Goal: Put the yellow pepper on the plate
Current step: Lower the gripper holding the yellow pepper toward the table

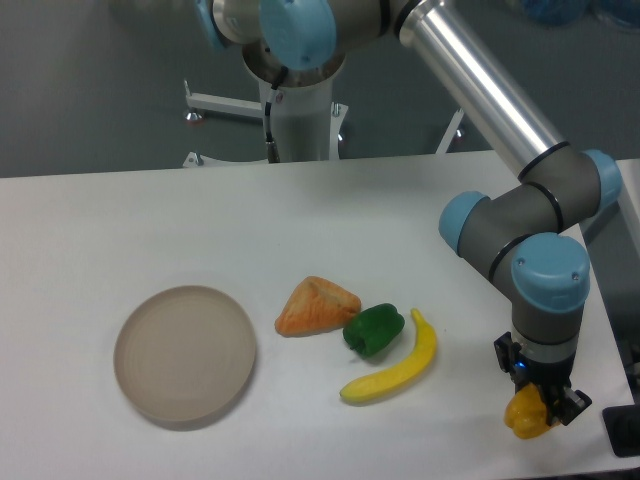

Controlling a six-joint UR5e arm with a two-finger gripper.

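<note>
Pepper (525, 413): you have it between the gripper's (538, 403) fingers, grasped, at the table's right.
Plate (185, 352): well apart, left.

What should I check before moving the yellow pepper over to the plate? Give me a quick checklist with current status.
1. Gripper on the yellow pepper: ok, it sits right at the pepper.
2. Grasp secure: cannot tell, the fingers are hard to make out.
3. Pepper lifted clear of the table: cannot tell.
4. Plate free of objects: ok.
5. Path to the plate: not ok if kept low; the banana-shaped item, green pepper and orange wedge lie between.
6. Pepper near the table's front right corner: not ok, a slip could send it off.
</note>
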